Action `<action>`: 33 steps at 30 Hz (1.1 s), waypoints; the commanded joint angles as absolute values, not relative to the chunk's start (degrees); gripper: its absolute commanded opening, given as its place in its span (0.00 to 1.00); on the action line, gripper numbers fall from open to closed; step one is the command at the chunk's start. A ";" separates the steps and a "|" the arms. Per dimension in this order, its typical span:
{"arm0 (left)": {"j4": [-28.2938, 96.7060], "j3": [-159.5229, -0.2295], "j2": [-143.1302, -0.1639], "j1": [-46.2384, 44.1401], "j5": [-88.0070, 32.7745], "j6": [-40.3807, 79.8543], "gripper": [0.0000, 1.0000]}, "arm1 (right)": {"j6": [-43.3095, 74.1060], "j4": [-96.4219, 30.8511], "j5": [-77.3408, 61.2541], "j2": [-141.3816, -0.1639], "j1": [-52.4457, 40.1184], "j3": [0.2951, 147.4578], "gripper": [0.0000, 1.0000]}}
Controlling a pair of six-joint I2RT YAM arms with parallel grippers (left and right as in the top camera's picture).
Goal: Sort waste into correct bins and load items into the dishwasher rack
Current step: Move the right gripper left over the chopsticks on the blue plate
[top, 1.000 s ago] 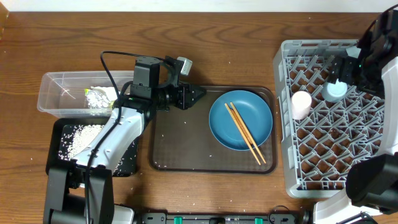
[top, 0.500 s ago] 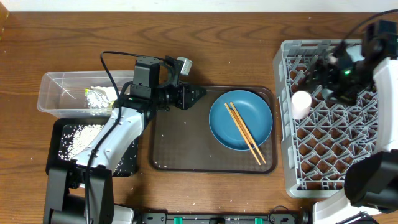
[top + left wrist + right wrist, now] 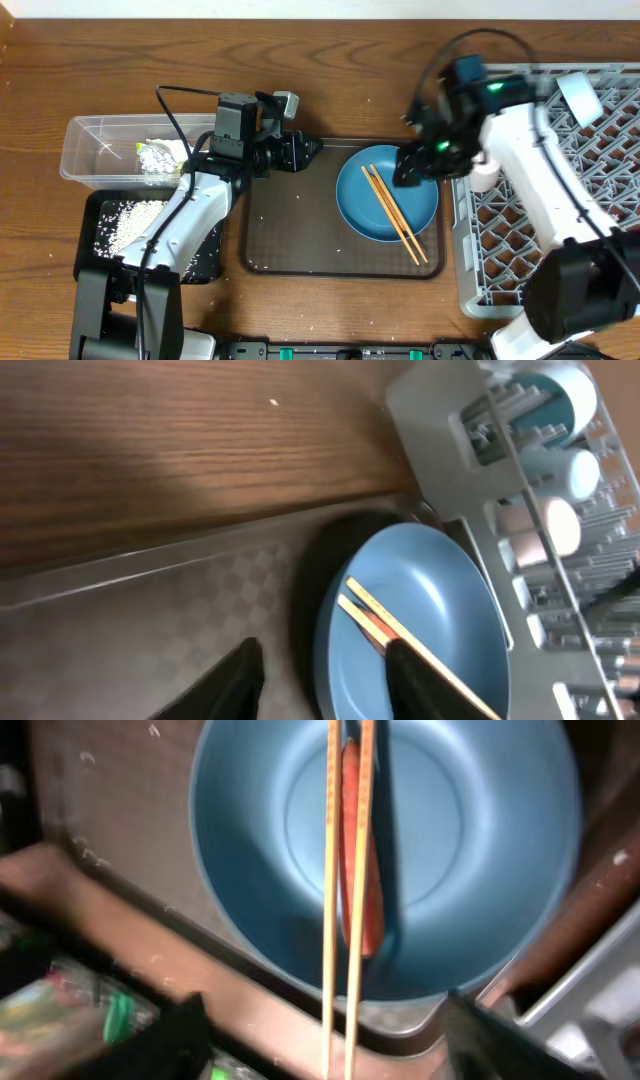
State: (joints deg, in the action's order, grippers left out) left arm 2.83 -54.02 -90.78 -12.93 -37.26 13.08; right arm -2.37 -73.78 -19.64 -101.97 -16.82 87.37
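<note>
Hovering above the blue plate (image 3: 358, 212), the right gripper (image 3: 320, 1020) has its claw wide and empty, one finger on either side of the chopsticks (image 3: 345, 920); contact cannot be told. The chopsticks lie side by side across the plate, with an orange carrot piece (image 3: 355, 870) on the plate under them. The plate sits on the right part of the brown tray (image 3: 300, 235), just beside the grey rack (image 3: 500, 270). The left gripper (image 3: 322, 660) hangs low over the tray's back left part, claw partly apart, holding nothing. The clear tub (image 3: 90, 150) holds the foil wrapper (image 3: 155, 158). The black tray (image 3: 208, 258) holds rice (image 3: 125, 222). The white cup with pink inside (image 3: 545, 525) sits in the rack.
</note>
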 commanded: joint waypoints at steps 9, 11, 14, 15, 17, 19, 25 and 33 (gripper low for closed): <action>3.03 -53.84 -91.00 -12.95 -35.03 13.87 0.58 | 0.16 -64.14 -7.31 -101.86 -26.92 80.18 0.89; 3.03 -53.84 -91.00 -12.93 -35.03 13.87 0.63 | 0.14 -63.22 -7.29 -101.86 -27.38 80.18 0.99; 3.03 -53.84 -91.00 -12.93 -35.03 13.87 0.67 | 0.14 -63.90 -7.27 -101.91 -27.35 80.14 0.99; 3.03 -53.84 -91.00 -12.93 -35.03 13.87 0.68 | 0.10 -64.20 -7.25 -101.91 -27.33 80.12 0.85; 3.01 -53.84 -91.00 -12.93 -35.03 13.87 0.68 | 0.16 -64.77 -7.29 -101.91 -27.35 80.03 0.50; 3.01 -53.84 -91.00 -12.93 -35.03 13.87 0.69 | 0.14 -65.19 -7.27 -101.91 -27.40 79.57 0.36; 3.01 -53.84 -91.00 -12.93 -35.05 13.87 0.70 | 0.12 -64.18 -5.72 -101.91 -27.42 75.40 0.36; 3.01 -53.84 -90.98 -12.93 -35.05 13.87 0.71 | 0.14 -60.03 -5.82 -101.91 -27.42 67.68 0.36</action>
